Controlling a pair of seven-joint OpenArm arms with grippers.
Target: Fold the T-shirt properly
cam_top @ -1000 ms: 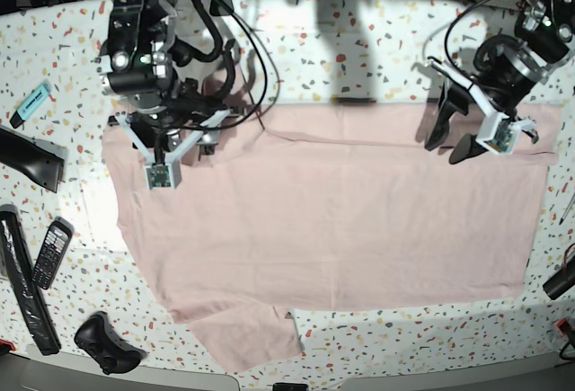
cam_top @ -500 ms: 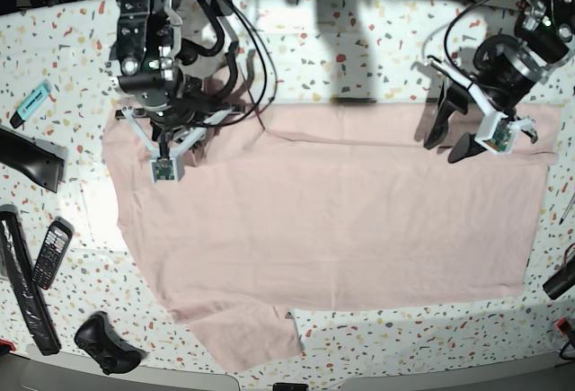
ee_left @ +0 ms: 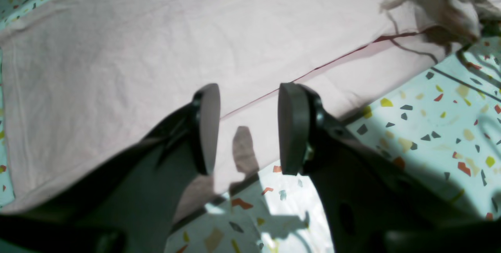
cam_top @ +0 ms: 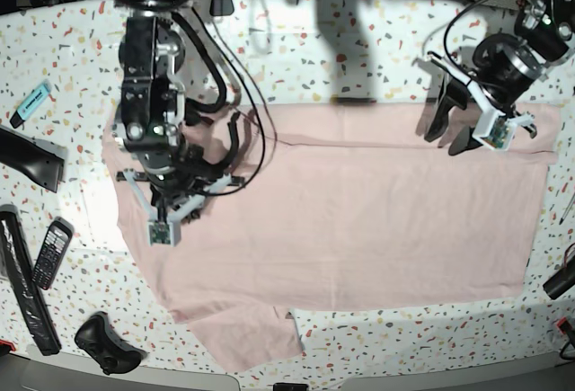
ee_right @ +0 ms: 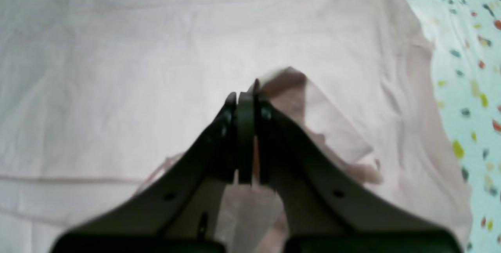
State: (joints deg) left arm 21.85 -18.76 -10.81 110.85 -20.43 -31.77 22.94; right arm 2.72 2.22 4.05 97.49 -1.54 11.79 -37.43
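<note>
Lying flat, the T-shirt (cam_top: 359,220) stretches lengthwise left to right.

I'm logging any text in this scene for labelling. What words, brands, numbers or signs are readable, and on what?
No text here can be read.
T-shirt: plain pink side up, no lettering or label showing.
Phone on the table's left edge: keypad visible, markings too small to read.
Teal marker: any print too small to read.
Black controller: no legible marks.
</note>
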